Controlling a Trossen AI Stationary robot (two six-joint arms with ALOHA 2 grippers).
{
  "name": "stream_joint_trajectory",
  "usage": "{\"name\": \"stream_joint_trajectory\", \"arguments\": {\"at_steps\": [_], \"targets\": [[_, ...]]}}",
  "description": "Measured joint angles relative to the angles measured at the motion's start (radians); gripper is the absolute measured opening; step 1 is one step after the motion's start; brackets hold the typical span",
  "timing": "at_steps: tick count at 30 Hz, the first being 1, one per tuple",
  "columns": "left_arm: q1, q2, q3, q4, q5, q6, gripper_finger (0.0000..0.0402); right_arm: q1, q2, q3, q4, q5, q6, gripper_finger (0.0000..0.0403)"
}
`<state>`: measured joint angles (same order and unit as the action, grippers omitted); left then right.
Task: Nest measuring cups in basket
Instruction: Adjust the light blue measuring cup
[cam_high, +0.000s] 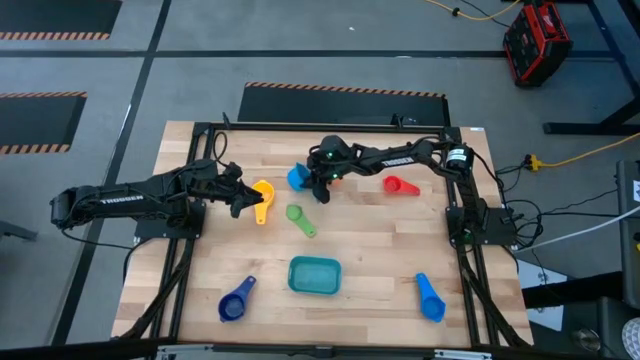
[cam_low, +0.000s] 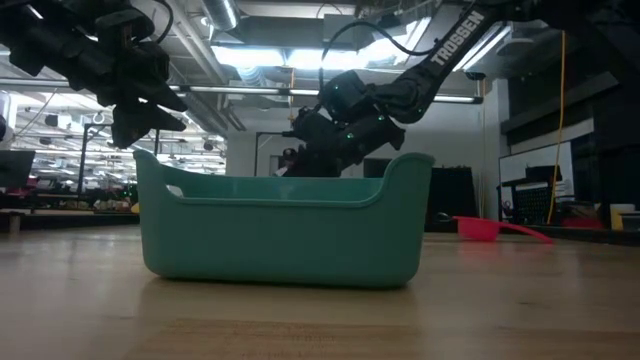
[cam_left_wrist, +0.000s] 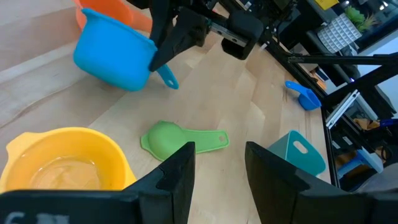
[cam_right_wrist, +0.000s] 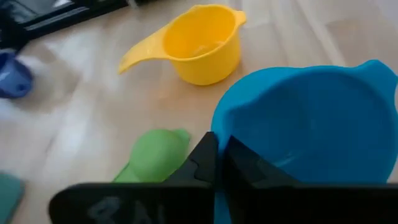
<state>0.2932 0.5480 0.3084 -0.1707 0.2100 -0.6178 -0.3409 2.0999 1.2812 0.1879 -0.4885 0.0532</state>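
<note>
**Clerk:** Item one, your right gripper?

**Robot:** My right gripper (cam_high: 322, 186) is clamped on the rim of the light blue plastic measuring cup (cam_right_wrist: 311, 118), at the table's far middle; an orange plastic cup (cam_left_wrist: 115, 14) sits just behind.

**Clerk:** Left gripper?

**Robot:** My left gripper (cam_left_wrist: 217, 171) has its fingers apart, empty, over the yellow plastic measuring cup (cam_high: 263, 194).

**Clerk:** Remaining stock?

**Robot:** Green plastic scoop (cam_high: 298, 218), mid-table. Red plastic scoop (cam_high: 398, 185), far right. Dark blue plastic cup (cam_high: 234, 301), near left. Blue plastic scoop (cam_high: 429, 298), near right. Teal rectangular plastic basket (cam_high: 314, 274), near centre; I see no cups in it.
</note>
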Motion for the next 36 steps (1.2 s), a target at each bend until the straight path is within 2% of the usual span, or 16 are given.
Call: {"name": "stream_joint_trajectory", "arguments": {"at_steps": [4, 7, 18, 21, 26, 31, 36], "targets": [[0.000, 0.000, 0.000, 0.000, 0.000, 0.000, 0.0133, 0.001, -0.030, -0.001, -0.010, -0.062, -0.001, 0.0011], [0.000, 0.000, 0.000, 0.000, 0.000, 0.000, 0.0133, 0.002, -0.083, -0.001, -0.057, -0.061, -0.003, 0.0012], [0.000, 0.000, 0.000, 0.000, -0.019, 0.000, 0.0133, 0.003, -0.378, -0.001, -0.411, -0.043, -0.009, 0.0013], [0.000, 0.000, 0.000, 0.000, -0.019, 0.000, 0.0133, 0.009, -0.449, -0.001, -0.516, 0.020, -0.011, 0.0013], [-0.001, 0.000, 0.000, 0.000, -0.021, -0.001, 0.0133, 0.037, -0.520, -0.001, -0.703, 0.185, -0.009, 0.0013], [-0.001, 0.000, 0.000, 0.000, -0.026, 0.000, 0.0134, 0.093, -0.525, -0.001, -0.851, 0.338, 0.027, 0.0013], [-0.001, 0.000, 0.000, 0.000, -0.026, 0.000, 0.0134, 0.159, -0.497, -0.001, -0.895, 0.460, 0.052, 0.0013]]}}
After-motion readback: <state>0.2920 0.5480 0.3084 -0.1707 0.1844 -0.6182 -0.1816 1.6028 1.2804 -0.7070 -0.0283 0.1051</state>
